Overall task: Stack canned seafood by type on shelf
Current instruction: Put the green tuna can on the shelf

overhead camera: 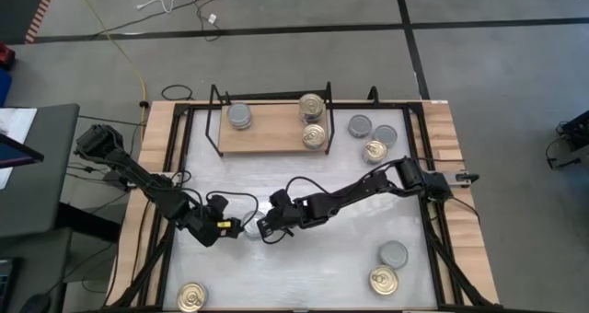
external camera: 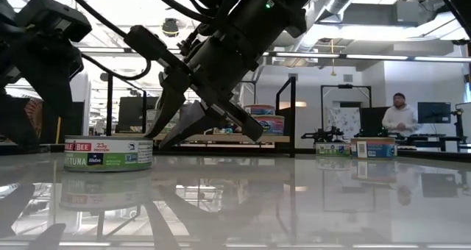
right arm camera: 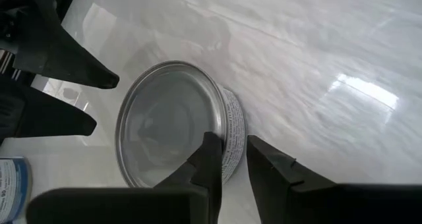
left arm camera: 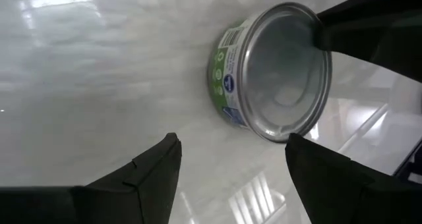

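Observation:
A tuna can (right arm camera: 168,122) with a plain silver top and a green-and-white label stands flat on the white tabletop (overhead camera: 304,258), also seen as the can (external camera: 108,153) in the low view. My right gripper (right arm camera: 232,151) slants down over the can's edge, its fingers a narrow gap apart. One fingertip (right arm camera: 210,145) is above the top and the other is outside the side wall. My left gripper (left arm camera: 231,178) stands open just short of the can (left arm camera: 277,72) and touches nothing. The wooden shelf (overhead camera: 271,133) at the far side carries a grey can (overhead camera: 239,117) and two gold-topped cans (overhead camera: 313,120). My right gripper has the can's rim and side wall (right arm camera: 232,135) in the gap between its fingers, which come slanting down from the table's right. I cannot tell whether either finger touches the can. The can rests flat on the table.
Three loose cans (overhead camera: 373,136) lie right of the shelf. Two more cans (overhead camera: 388,267) sit near the front right, and a gold-topped can (overhead camera: 191,297) is at the front left. A black frame (overhead camera: 175,184) edges the table. A person (external camera: 399,118) stands far back in the room.

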`<state>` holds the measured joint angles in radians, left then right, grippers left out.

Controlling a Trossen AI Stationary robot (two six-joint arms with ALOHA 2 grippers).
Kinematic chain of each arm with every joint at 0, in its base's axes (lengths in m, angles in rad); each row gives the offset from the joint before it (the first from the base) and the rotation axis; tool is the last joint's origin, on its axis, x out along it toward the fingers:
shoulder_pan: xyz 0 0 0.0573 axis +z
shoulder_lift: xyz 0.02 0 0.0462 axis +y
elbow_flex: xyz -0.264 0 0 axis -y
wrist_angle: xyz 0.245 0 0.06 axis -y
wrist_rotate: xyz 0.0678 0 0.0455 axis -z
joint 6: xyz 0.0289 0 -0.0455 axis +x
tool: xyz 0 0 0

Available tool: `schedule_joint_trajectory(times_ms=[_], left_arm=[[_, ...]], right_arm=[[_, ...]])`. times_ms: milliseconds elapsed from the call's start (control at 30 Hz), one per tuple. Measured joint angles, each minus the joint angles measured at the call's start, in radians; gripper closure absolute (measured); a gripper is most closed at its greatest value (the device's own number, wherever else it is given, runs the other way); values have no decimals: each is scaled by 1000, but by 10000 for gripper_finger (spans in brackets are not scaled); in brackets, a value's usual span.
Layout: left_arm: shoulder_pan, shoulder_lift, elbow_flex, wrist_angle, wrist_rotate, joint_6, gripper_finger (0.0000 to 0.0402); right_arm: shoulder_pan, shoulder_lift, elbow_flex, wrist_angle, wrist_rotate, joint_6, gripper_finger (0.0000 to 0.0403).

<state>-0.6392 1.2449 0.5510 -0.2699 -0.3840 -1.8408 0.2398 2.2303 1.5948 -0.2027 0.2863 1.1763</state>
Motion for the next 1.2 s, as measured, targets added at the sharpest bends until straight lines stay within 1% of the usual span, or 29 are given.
schedule_joint_trajectory(times_ms=[267,500,900,1033,1133,1200], left_arm=[[0,0,0,5,0,-15,143],[0,0,0,58,0,39,143],[0,0,0,27,-2,42,143],[-10,0,0,56,-89,73,143],[-17,-1,-6,65,-100,70,143],[-25,-1,-42,129,-102,45,143]], right_arm=[[2,0,0,-1,-2,0,308],[2,0,0,3,-4,1,308],[2,0,0,8,-5,10,309],[2,-1,0,-5,-5,33,319],[2,-1,0,-3,-5,30,331],[2,-1,0,-3,-5,30,338]])
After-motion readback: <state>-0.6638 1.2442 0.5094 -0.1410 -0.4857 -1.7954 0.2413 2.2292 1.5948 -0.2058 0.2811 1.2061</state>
